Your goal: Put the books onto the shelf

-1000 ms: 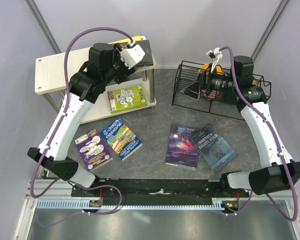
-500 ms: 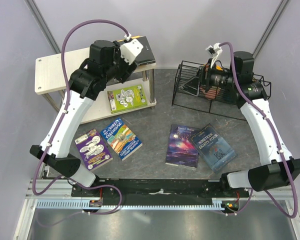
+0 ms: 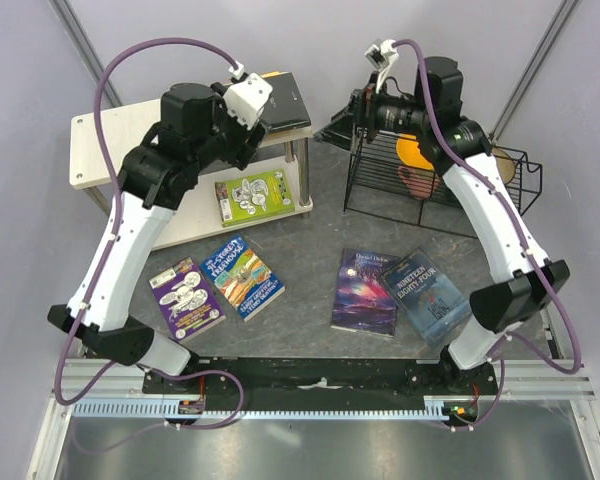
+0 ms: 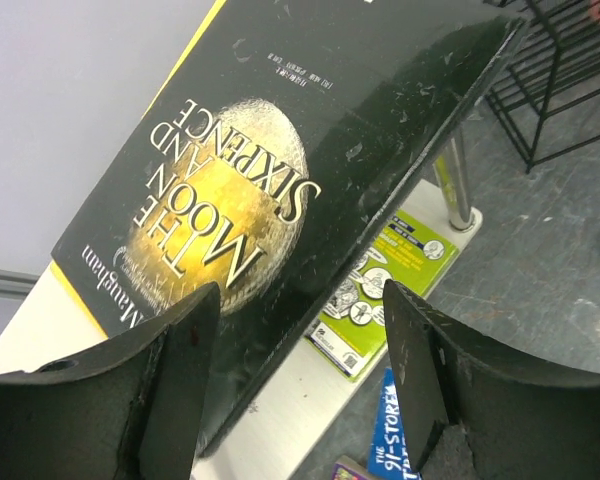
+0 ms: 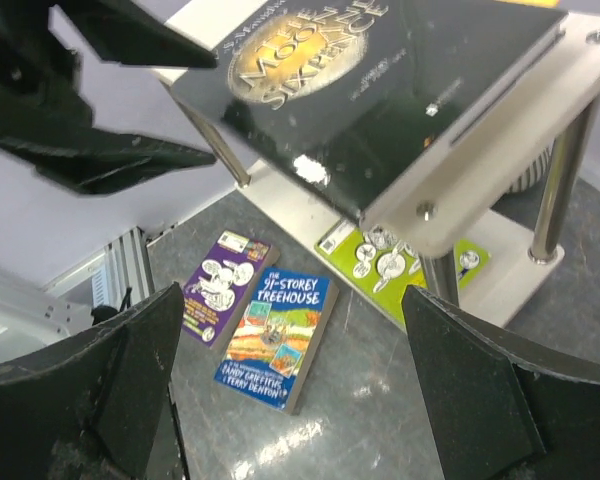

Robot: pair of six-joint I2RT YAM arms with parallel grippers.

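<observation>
One wire rack point(image 3: 380, 190) beside shelf point(image 3: 105, 150)

Seen from above and behind the arm bases, the top camera looks steeply down on the whole table point(image 3: 310, 228). The left wrist camera sits close above the black book point(image 4: 310, 150) on the shelf point(image 4: 280, 405), facing down across it. The right wrist camera views the same book from farther off, at a lower angle. All three views share that shelf corner and the green book point(image 4: 380, 300).
</observation>
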